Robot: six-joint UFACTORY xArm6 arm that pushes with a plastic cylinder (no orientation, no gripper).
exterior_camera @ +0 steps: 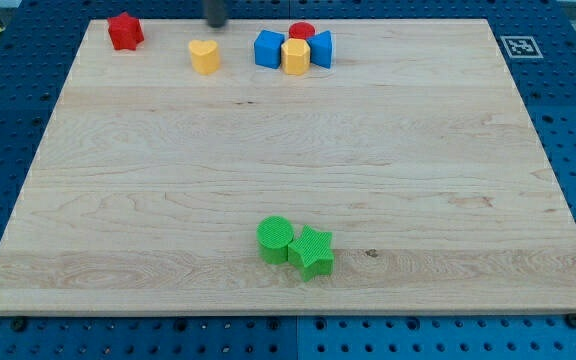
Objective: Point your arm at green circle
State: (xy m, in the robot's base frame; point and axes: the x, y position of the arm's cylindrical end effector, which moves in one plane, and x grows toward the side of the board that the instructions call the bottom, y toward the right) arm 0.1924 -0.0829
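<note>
1. Camera view, foreground: the green circle (pixel 275 238) stands low on the wooden board (pixel 118 200), near its bottom edge and about midway across. The green star (pixel 312 251) touches it on the view's right and sits slightly lower.

2. Far from the green circle, along the board's top edge: a red star (pixel 125 31) to the view's upper left, a yellow heart (pixel 205 56) right of it, then a tight cluster above the circle made of a blue cube (pixel 269 48), a yellow hexagon (pixel 295 56), a red cylinder (pixel 302 32) behind it, and a second blue block (pixel 321 48) whose shape we cannot settle.

3. Our tip (pixel 215 23) shows as a blurred dark rod at the view's top, just above and right of the yellow heart, touching no block. It carries nothing; a bare rod has nothing to close.

4. The relation that matters: the green circle lies well apart from our tip, straight down the view and slightly right, with bare wood between. We judge the approach not yet made.

5. Hard to read: the rod is cut off by the top edge and smeared, so its exact end is uncertain.
</note>
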